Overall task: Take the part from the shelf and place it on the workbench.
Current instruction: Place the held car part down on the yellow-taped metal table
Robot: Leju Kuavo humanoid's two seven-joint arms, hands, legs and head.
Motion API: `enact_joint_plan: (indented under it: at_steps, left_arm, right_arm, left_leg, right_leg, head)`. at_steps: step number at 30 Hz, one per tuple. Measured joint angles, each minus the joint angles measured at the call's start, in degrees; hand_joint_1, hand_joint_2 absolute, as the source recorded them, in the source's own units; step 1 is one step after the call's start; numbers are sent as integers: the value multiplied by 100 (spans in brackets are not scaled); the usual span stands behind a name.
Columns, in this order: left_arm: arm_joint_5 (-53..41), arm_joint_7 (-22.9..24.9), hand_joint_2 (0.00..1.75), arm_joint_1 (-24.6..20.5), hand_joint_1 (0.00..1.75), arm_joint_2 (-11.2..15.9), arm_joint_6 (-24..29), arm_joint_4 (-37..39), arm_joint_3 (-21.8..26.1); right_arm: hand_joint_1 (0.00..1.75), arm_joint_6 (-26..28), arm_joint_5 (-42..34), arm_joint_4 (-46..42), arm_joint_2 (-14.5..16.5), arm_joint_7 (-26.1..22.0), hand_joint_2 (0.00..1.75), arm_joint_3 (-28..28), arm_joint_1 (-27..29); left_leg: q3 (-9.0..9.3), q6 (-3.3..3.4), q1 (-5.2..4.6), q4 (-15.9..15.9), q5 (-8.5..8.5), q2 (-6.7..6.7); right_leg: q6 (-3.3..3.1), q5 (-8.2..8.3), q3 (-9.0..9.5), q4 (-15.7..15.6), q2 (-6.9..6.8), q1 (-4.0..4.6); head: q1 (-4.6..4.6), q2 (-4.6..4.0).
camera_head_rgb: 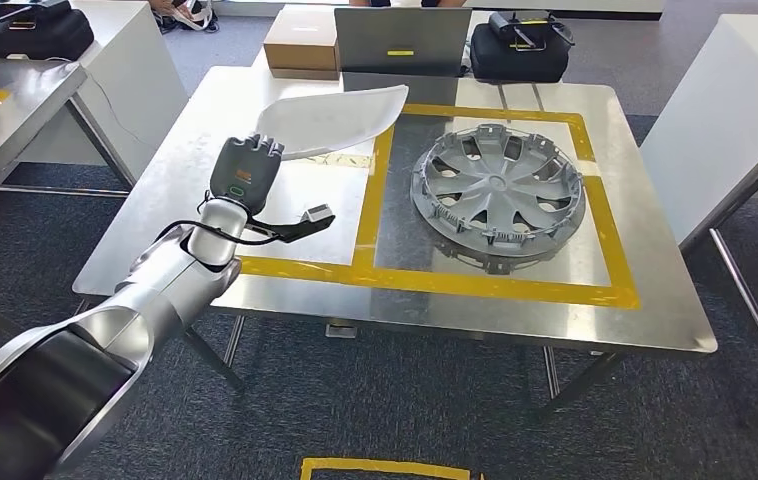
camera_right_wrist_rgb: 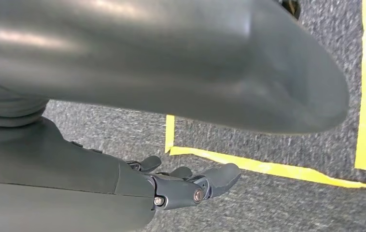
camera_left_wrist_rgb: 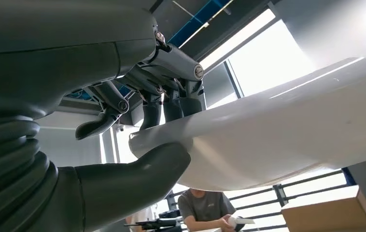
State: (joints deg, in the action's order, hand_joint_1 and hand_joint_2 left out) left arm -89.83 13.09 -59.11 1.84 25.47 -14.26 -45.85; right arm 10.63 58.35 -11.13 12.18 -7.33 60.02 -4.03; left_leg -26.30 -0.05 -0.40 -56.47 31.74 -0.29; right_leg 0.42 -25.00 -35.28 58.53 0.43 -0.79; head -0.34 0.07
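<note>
A long white curved part [camera_head_rgb: 333, 120] hangs above the left half of the steel workbench [camera_head_rgb: 285, 290], over the left yellow-taped square. My left hand [camera_head_rgb: 245, 170] grips its near end. In the left wrist view the thumb [camera_left_wrist_rgb: 137, 179] presses one face of the white part [camera_left_wrist_rgb: 287, 130] and the dark fingers [camera_left_wrist_rgb: 171, 108] press the other. My right hand [camera_right_wrist_rgb: 190, 186] hangs over the grey carpet with its fingers loosely spread and nothing in it.
A grey wheel cover [camera_head_rgb: 497, 185] lies in the right taped square. At the bench's far edge stand a cardboard box [camera_head_rgb: 302, 42], a laptop [camera_head_rgb: 402, 40] and a black bag [camera_head_rgb: 518, 50]. More tables flank both sides. A person [camera_left_wrist_rgb: 205, 208] sits beyond. Yellow tape [camera_right_wrist_rgb: 268, 166] marks the floor.
</note>
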Motion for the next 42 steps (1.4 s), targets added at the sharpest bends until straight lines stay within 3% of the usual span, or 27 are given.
enact_joint_plan:
  at_steps: [5, 9, 13, 17, 25, 31, 37, 42]
  left_arm:
    - [31, 74, 175, -14, 175, 181, -380, 91, -302]
    - [33, 211, 175, -17, 0, 334, -566, 148, -440]
    - [30, 348, 175, -31, 0, 458, -584, 179, -516]
    - [28, 420, 0, -60, 0, 540, -569, 197, -548]
    - [67, 562, 0, -106, 0, 713, -484, 217, -552]
    - [437, 402, 0, -68, 0, 774, 247, 213, -532]
    - [1084, -130, 0, 213, 0, 694, 1223, 141, -188]
    - [1990, -999, 0, 677, 0, 570, 1450, -45, 495]
  right_arm:
    - [0, 63, 30, 0, 76, 6, 0, 0, 6]
    - [0, 42, 30, 0, 103, -76, 0, 0, 5]
    - [0, 28, 31, 0, 117, -129, 0, 0, 3]
    - [0, 23, 42, 0, 121, -170, 0, 0, 3]
    - [0, -111, 109, 0, 133, -100, 0, 0, 3]
    - [0, -252, 130, 0, 150, -91, 0, 0, -3]
    - [0, -400, 120, 0, 159, -181, 0, 0, -16]
    - [0, -479, 186, 0, 156, -232, 0, 0, -25]
  left_leg:
    - [1, -1, 0, 0, 0, 0]
    - [2, -1, 0, 0, -1, 1]
    - [4, -1, 0, 0, -1, 0]
    - [1, -1, 0, 0, -1, -1]
    - [2, -1, 0, 0, -1, -1]
    - [2, -2, 0, 0, -1, -2]
    - [3, -1, -1, 0, -1, -1]
    - [-9, 27, -35, -40, 13, 1]
  right_leg:
    - [0, 0, 0, 0, 0, 0]
    - [0, 0, 0, 0, 1, 1]
    - [0, 0, 0, 0, 0, 1]
    - [0, 0, 1, 0, 0, 1]
    - [0, 0, 2, 0, 0, 1]
    - [0, 0, 3, 0, -1, 0]
    - [0, 0, 4, -1, -1, -1]
    - [36, 24, 6, -23, 1, -23]
  head:
    - [-1, 0]
    - [-1, 1]
    - [-1, 1]
    - [1, 1]
    - [-1, 1]
    - [-1, 0]
    - [0, 1]
    - [-1, 0]
